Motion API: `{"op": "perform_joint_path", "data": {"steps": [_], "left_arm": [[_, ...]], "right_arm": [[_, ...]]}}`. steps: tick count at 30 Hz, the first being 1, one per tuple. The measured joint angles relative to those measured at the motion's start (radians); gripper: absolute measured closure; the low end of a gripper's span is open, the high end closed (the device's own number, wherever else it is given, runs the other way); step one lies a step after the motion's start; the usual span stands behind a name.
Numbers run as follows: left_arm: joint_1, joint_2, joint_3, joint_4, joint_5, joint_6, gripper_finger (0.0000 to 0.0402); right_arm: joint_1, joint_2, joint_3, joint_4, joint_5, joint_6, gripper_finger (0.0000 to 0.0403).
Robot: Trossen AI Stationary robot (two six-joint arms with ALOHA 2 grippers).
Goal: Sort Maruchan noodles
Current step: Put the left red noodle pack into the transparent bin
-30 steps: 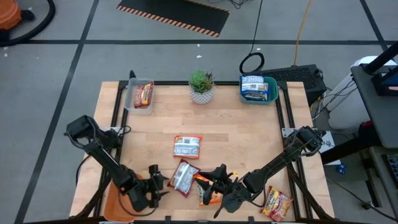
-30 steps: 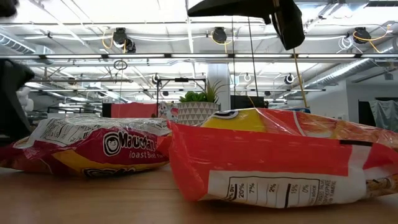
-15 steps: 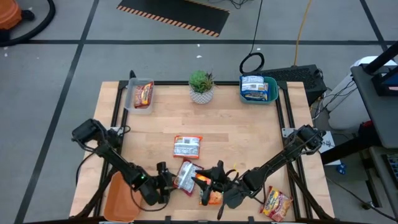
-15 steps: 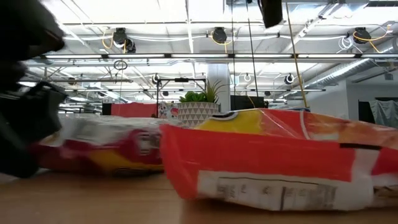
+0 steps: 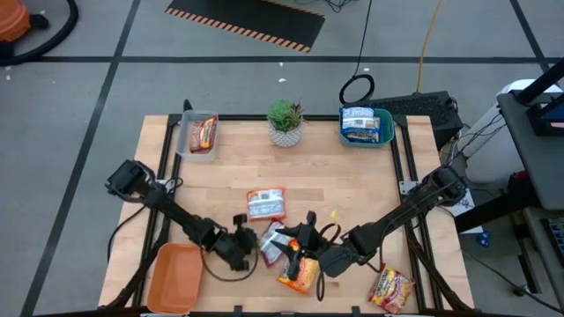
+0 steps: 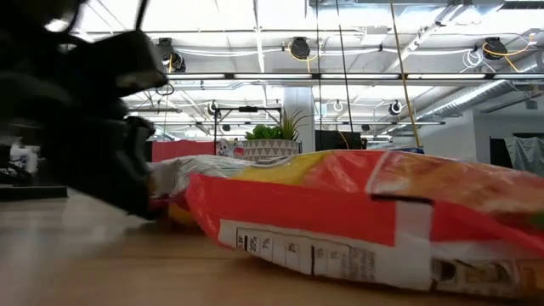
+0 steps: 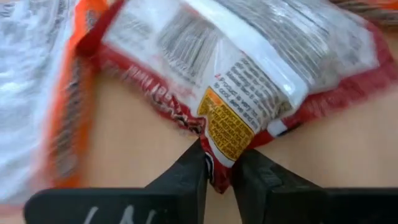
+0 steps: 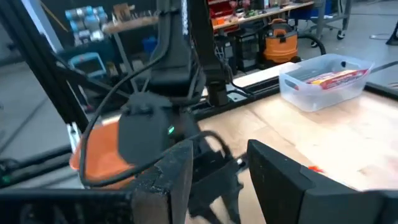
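Spanning the scene, the wooden table carries a potted plant at its far edge. Nearer, well apart from the plant, the left gripper pinches the red-silver packet; beside it, the right gripper, fingers parted, hovers over the orange packet.

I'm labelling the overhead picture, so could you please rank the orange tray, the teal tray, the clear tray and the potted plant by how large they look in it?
1. Orange tray, largest.
2. Teal tray, partly covered by a blue-white noodle packet.
3. Clear tray and potted plant look much alike, so I would not rank them.
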Motion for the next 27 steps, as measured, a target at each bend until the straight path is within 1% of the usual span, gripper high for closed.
{"op": "perform_joint_path", "data": {"steps": [6, 10, 14, 20, 22, 25, 27], "left_arm": [[0.096, -0.117, 0.014, -0.067, -0.003, 0.106, 0.0339], [0.164, -0.204, 0.014, -0.095, -0.004, 0.171, 0.0339], [0.225, -0.282, 0.014, -0.100, -0.004, 0.236, 0.0339], [0.312, -0.367, 0.015, -0.118, -0.006, 0.321, 0.0340], [0.339, -0.388, 0.015, -0.143, -0.005, 0.333, 0.0349], [0.378, -0.404, 0.015, -0.149, -0.006, 0.348, 0.0379], [0.399, -0.417, 0.015, -0.177, -0.005, 0.351, 0.0391]], "right_arm": [[-0.001, -0.084, 0.000, -0.198, 0.001, -0.053, 0.0257], [-0.002, -0.130, 0.000, -0.321, 0.003, -0.124, 0.0257], [-0.015, -0.163, 0.000, -0.395, 0.004, -0.230, 0.0257], [-0.056, -0.199, 0.000, -0.432, 0.006, -0.409, 0.0257], [-0.074, -0.203, 0.000, -0.439, 0.007, -0.459, 0.0257], [-0.098, -0.206, -0.001, -0.458, 0.006, -0.523, 0.0257], [-0.117, -0.208, -0.001, -0.456, 0.006, -0.537, 0.0257]]}}
